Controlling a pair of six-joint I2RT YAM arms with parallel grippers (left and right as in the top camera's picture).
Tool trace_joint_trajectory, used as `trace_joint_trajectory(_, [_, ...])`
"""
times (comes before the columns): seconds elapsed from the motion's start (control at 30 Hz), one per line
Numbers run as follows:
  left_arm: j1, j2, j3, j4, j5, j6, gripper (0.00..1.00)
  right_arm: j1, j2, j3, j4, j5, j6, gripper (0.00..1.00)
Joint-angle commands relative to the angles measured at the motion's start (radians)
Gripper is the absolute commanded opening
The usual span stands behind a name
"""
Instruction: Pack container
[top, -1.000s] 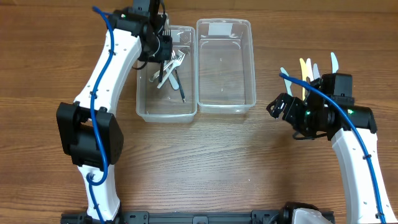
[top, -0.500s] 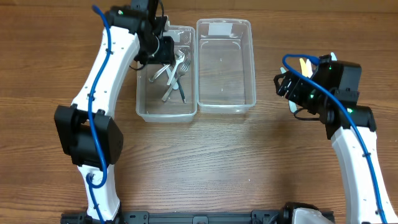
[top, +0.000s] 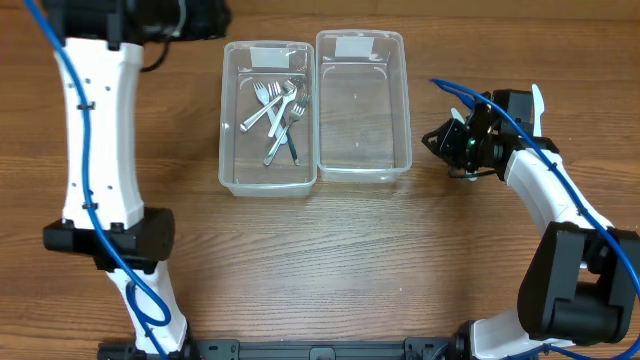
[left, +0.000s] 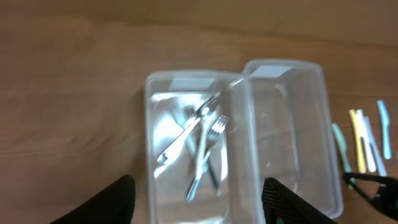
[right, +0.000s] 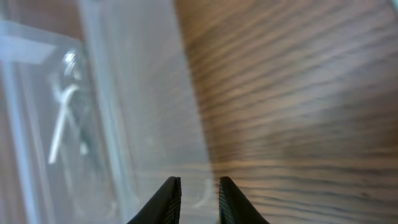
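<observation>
Metal forks (top: 277, 112) are seen lying in a heap inside the left container (top: 268, 188), in the upper middle of the overhead frame. The right container (top: 362, 173) is set right against it, side by side. The left gripper (left: 198, 185) is held at the upper left, apart from both containers, with its fingers wide apart and nothing gripped. The right gripper (top: 440, 140) is found at the right, just beside the right container and pointed at it. Its fingers (right: 169, 198) are nearly together, with a thin gap and nothing seen between. Pale plastic cutlery (left: 362, 132) is laid on the table (top: 350, 260) at the far right.
</observation>
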Motion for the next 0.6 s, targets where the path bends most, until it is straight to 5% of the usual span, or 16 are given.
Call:
trace_joint_trajectory(0.0, [0.038,-0.010,0.001,-0.058,-0.038,0.004,0.72,0.046,-0.006,0.017,0.006,-0.127,0.006,0.23])
trace_joint_trajectory(0.1, [0.049,-0.010,0.000,-0.087,-0.098,0.004,0.82,0.107,-0.006,0.017,0.003,-0.122,0.009,0.23])
trace_joint_trajectory(0.43, [0.050,-0.010,0.000,-0.098,-0.171,0.004,0.87,0.138,-0.025,0.023,0.002,-0.024,0.012,0.15])
trace_joint_trajectory(0.57, [0.050,-0.010,0.000,-0.105,-0.222,0.005,0.90,0.051,-0.088,0.069,-0.006,-0.024,0.011,0.29])
